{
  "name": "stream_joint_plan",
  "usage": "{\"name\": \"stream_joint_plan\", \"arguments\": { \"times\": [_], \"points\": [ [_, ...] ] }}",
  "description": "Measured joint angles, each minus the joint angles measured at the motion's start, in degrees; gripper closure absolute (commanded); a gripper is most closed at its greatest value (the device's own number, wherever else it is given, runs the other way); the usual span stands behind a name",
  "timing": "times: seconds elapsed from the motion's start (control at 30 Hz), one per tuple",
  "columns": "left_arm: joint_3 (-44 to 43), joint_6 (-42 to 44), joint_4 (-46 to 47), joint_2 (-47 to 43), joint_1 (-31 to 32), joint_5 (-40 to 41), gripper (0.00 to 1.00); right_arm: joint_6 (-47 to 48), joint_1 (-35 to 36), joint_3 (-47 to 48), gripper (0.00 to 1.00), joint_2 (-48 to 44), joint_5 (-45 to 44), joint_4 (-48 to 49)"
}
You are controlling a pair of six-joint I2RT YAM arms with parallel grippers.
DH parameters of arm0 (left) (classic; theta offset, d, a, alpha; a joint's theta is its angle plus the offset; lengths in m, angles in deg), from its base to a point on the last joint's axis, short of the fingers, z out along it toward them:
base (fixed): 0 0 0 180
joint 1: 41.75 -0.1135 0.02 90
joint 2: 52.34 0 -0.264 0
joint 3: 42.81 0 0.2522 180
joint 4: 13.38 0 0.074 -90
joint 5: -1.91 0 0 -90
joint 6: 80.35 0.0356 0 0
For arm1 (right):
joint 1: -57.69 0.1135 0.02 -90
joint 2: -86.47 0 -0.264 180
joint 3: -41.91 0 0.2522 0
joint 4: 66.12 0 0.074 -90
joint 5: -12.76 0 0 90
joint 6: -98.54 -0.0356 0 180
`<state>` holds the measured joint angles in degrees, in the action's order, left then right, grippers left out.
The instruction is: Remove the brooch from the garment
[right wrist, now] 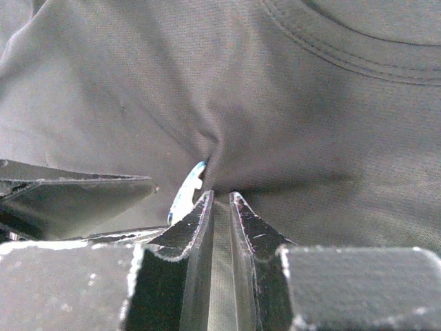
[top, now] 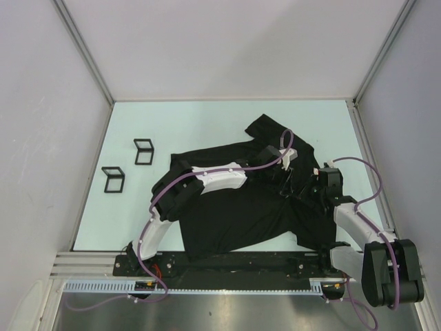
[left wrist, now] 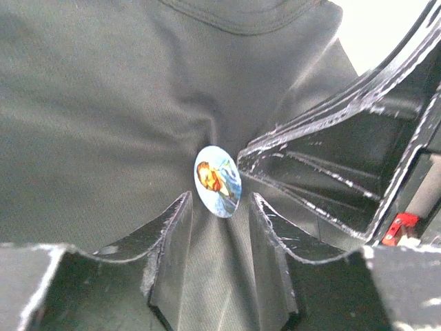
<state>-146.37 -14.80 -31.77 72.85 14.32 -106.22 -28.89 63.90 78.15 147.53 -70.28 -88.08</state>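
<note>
The black garment (top: 241, 221) lies crumpled over the right half of the table (top: 207, 124), with two black wire frames (top: 144, 152) standing apart from it near the left edge. The left wrist view shows the oval brooch (left wrist: 218, 181) on the cloth below the collar (left wrist: 241, 17), between the left fingers (left wrist: 172, 231), which are apart, with one of the right fingers (left wrist: 331, 172) crowding beside it. The right wrist view shows only its rim (right wrist: 187, 189) and the right fingers (right wrist: 200, 221) clamped on a cloth fold next to it.

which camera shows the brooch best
Left wrist: the small oval picture brooch faces the camera, flat on the black cloth T-shirt. Right wrist shows only its thin edge beside a fold. In top external it cannot be made out.
</note>
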Motion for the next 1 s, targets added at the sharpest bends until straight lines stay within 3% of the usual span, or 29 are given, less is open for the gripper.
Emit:
{"name": "stream_joint_plan", "arguments": {
  "times": [0.4, 0.8, 0.93, 1.0],
  "points": [
    [-1.18, -0.04, -0.11, 1.05, 0.00, 0.00, 0.53, -0.04, 0.59, 0.42, 0.81, 1.14, 0.85, 1.44],
    [-1.84, -0.17, -0.31, 2.43, 0.00, 0.00, 0.78, 0.48, 0.92, 0.70, 0.85, 2.01, -0.61, 1.42],
    [-1.84, -0.15, -0.33, 2.43, 0.00, 0.02, 0.76, 1.49, 1.90, 0.79, 0.86, 2.54, -1.14, 1.70],
    [-1.86, -0.15, -0.50, 2.43, 0.00, 0.00, 0.66, 1.81, 2.43, 0.83, 0.87, 2.60, -1.66, 2.08]
  ]
}}
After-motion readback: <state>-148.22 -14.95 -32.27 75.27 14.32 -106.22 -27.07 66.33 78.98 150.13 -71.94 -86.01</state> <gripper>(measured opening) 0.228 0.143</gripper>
